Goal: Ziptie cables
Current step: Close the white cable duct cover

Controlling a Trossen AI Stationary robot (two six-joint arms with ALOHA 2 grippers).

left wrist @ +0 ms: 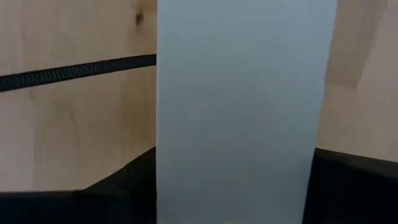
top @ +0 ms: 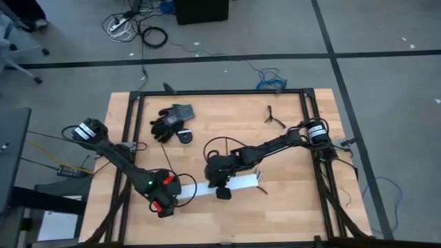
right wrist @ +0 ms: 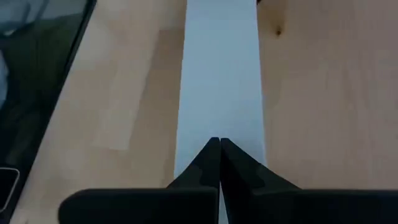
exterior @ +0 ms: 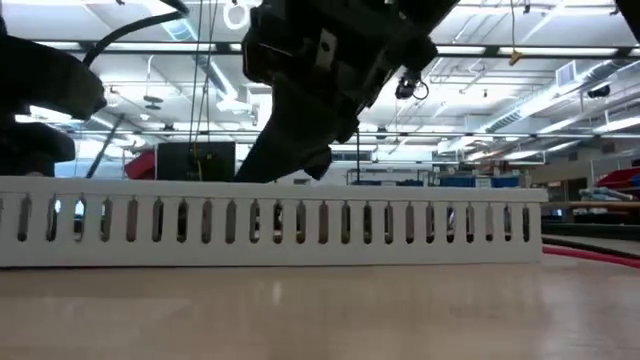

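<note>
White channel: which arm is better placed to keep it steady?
Left, probably. The left gripper straddles the white channel at its end; the right gripper hangs shut above it.

The left gripper (top: 165,204) covers one end of the white channel (top: 238,182); its fingers perhaps straddle it.

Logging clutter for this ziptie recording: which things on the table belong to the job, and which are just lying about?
Job:
wires, at the channel's right end
white channel, being handled
black ziptie, beside the channel

Lying about:
black glove
round black part
forked clip
</note>
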